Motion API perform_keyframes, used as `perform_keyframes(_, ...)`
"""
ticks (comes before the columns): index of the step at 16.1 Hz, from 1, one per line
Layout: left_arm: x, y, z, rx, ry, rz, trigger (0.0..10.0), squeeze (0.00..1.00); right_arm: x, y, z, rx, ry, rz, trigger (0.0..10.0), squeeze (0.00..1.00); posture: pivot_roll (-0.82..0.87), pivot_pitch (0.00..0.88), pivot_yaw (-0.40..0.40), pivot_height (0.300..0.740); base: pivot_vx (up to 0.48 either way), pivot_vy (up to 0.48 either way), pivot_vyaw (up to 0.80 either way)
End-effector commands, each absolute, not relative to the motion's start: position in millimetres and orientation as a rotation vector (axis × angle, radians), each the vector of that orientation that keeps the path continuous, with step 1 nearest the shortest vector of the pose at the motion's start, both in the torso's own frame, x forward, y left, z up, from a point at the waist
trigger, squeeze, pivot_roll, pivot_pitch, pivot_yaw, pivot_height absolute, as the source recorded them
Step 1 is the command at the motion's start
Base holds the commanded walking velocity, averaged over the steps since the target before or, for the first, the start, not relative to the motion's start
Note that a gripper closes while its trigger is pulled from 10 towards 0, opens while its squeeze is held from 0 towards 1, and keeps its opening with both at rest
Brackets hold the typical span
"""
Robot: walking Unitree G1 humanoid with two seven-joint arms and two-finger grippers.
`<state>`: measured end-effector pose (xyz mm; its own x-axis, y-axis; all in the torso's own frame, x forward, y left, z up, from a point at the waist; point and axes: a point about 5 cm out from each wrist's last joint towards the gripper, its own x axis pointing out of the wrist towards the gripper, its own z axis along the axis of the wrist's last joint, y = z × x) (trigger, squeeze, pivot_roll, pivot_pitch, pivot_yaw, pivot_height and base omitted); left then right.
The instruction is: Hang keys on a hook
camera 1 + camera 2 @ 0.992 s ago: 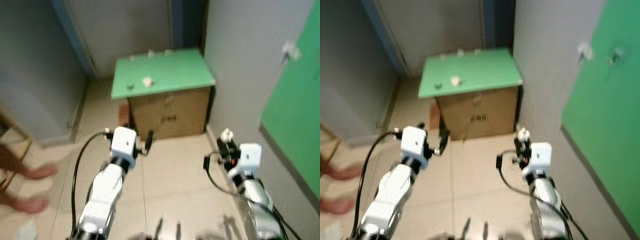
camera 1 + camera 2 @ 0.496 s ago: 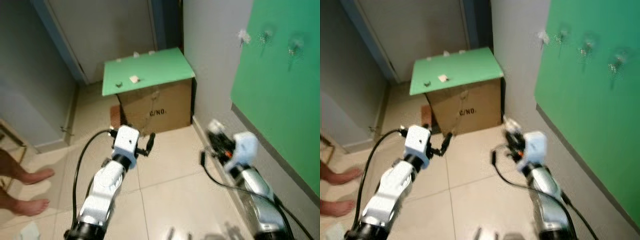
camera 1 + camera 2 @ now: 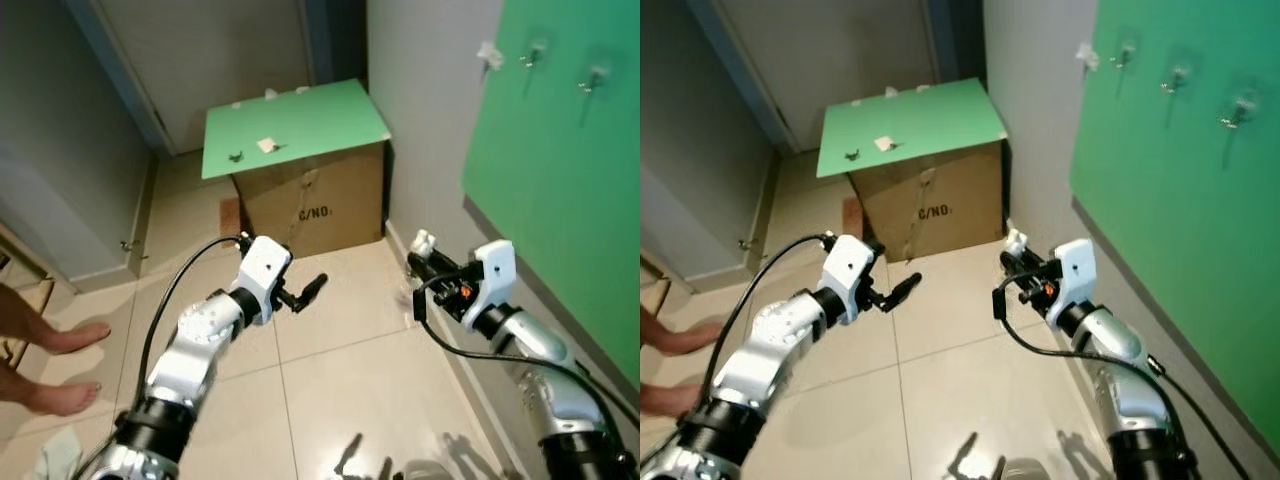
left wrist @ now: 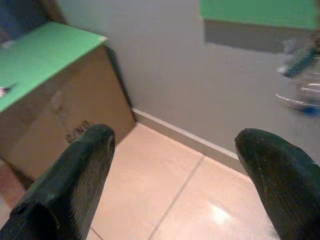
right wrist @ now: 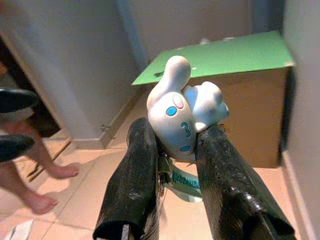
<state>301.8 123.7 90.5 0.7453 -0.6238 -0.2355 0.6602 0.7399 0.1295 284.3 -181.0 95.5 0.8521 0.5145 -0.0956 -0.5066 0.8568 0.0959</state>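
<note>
Left eye view: left gripper over the floor tiles, near the cardboard box with its green top. Right gripper near the wall; hooks on the green panel above.

Left wrist view: fingers spread, nothing between.

Right wrist view: fingers pinching white rabbit keychain.
</note>
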Motion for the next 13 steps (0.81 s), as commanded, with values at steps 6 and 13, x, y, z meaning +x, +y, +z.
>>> perform_keyframes(6,311.2,130.0,104.2,0.05,0.112,-0.552,10.0,0.0,304.0,-194.4,106.1,0.104,0.088,0.242,0.0,0.0,-0.28,0.0,0.159,0.74,0.0,0.0,0.0)
perform_keyframes(13,293.1,111.8,92.8,0.004,0.122,-0.539,10.0,0.0,288.4,-170.2,84.6,0.124,0.135,0.249,0.0,0.0,-0.27,0.0,0.153,0.74,0.0,0.0,0.0)
